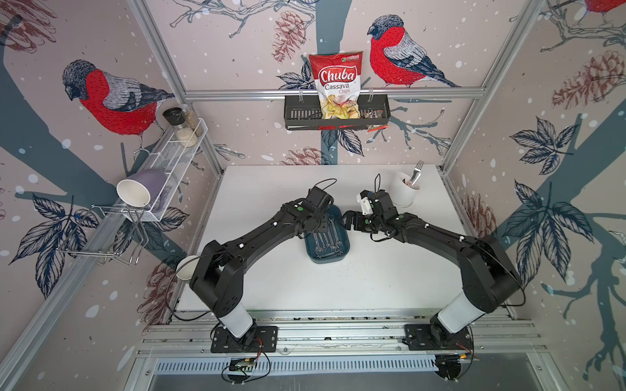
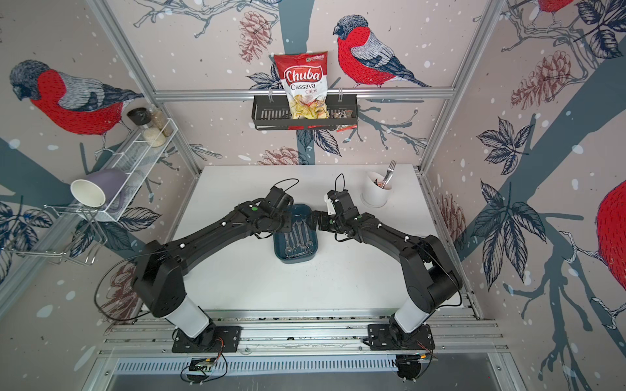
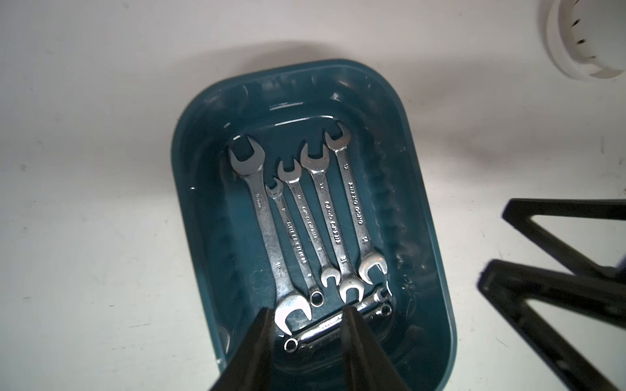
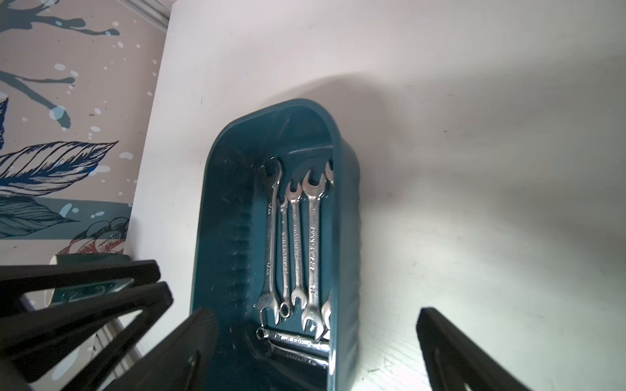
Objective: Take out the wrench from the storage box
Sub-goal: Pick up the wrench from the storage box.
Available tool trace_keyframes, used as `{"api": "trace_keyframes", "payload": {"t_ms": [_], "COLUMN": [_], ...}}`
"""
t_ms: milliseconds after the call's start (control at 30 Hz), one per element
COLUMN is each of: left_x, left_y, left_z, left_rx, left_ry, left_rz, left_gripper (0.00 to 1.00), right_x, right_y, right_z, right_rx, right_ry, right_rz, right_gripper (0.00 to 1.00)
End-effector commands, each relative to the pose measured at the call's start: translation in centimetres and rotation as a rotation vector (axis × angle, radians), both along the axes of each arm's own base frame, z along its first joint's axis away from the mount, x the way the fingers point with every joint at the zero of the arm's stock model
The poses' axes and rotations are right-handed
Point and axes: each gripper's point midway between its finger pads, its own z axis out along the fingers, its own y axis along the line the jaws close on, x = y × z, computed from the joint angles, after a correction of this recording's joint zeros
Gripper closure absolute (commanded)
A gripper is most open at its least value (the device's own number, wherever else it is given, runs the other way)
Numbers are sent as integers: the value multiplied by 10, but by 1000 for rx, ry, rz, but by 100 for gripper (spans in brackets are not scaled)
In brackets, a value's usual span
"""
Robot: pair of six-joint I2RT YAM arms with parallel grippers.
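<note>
The storage box (image 1: 342,252) (image 2: 281,252), a dark teal tray, sits mid-table. Several silver wrenches (image 3: 267,233) (image 4: 313,243) lie lengthwise in it, and two more lie crosswise (image 3: 325,326) at one end. My left gripper (image 3: 308,311) hangs over that end, pointing down, with its jaws partly apart and nothing between them; in both top views the wrist (image 1: 316,216) (image 2: 276,216) hides it. My right gripper (image 1: 350,220) (image 2: 316,220) (image 4: 315,311) is wide open beside the box's right wall (image 4: 345,237), its fingers straddling that wall.
A white cup with a fork (image 1: 404,189) (image 2: 374,193) stands at the back right of the table. A black wall shelf (image 1: 305,116) holds a chips bag. A white wire shelf with a purple mug (image 1: 145,191) hangs at the left. A teal mug (image 1: 186,267) sits by the left arm.
</note>
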Motion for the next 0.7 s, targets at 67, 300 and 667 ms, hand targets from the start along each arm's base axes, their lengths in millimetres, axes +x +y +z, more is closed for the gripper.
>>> {"api": "trace_keyframes", "payload": {"t_ms": [67, 300, 667], "left_x": [2, 8, 20], "left_y": [8, 16, 27], "left_z": [-33, -64, -94], "left_rx": [105, 147, 153], "left_ry": [81, 132, 174], "left_rz": [115, 155, 189], "left_gripper": [64, 64, 66], "right_x": [3, 3, 2], "right_y": [-13, -19, -27], "right_z": [-6, -10, -16], "right_rx": [-2, 12, 19], "right_ry": [20, 29, 39], "right_rz": [-55, -64, -72], "right_gripper": [2, 2, 2]}}
